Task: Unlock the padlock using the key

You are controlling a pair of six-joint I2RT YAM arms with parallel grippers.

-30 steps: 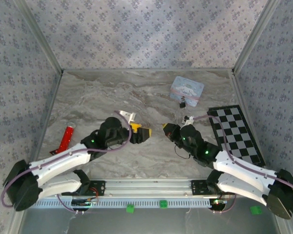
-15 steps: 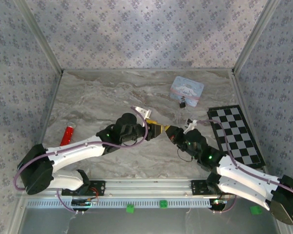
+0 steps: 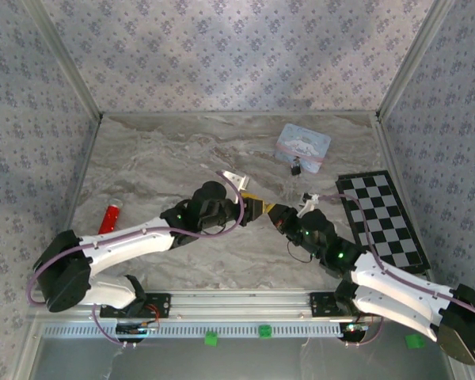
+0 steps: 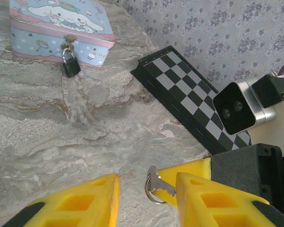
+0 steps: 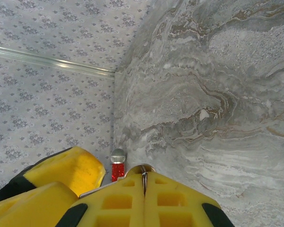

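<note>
Holding your key [image 4: 160, 187]: right claw [image 5: 143, 176], clamped together on it above the marble-look table [image 4: 61, 123]. Left claw [image 4: 146, 184]: apart, straddling that key, with a gap showing on one side. Padlock [image 4: 71, 66]: black, hanging from the hasp of the cartoon tin [image 4: 61, 28] at the table's back, right of centre, well apart from both your claws.

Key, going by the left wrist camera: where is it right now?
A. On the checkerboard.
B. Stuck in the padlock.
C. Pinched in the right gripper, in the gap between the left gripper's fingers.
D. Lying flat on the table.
C: the key sticks out of the shut right gripper and sits inside the open left gripper, while the padlock hangs at the front of the tin, away from both.
</note>
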